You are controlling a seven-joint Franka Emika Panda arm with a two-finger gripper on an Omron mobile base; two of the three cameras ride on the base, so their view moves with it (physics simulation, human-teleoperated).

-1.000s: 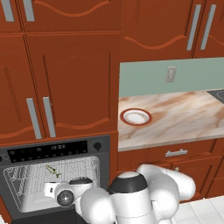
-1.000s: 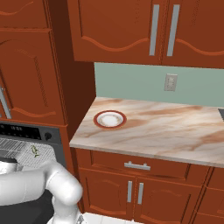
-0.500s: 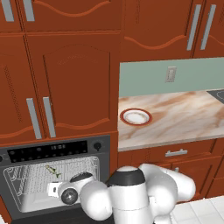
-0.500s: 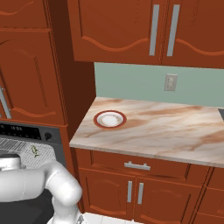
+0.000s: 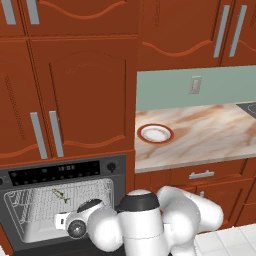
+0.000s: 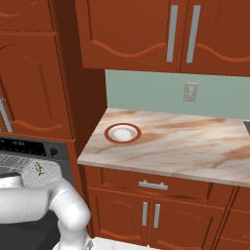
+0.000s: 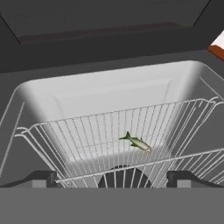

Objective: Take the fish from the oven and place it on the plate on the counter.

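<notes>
The fish (image 7: 137, 142), slender and greenish-yellow, lies on the oven (image 5: 65, 172) wire rack (image 7: 109, 144) ahead of the released pincer (image 7: 113, 178), beyond its tips, untouched.

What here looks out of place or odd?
Only one oddity: a tiny greenish-yellow fish lies bare on the wire rack inside the open black oven, with no dish under it. The red-rimmed white plate sits flat.

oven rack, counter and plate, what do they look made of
Oven rack: thin pale wires in a grid, probably bare metal. Counter: beige with brown veins and a smooth face, looks like polished marble or stone. Plate: white with a red-brown rim, likely glazed ceramic, though the render leaves that open.
</notes>
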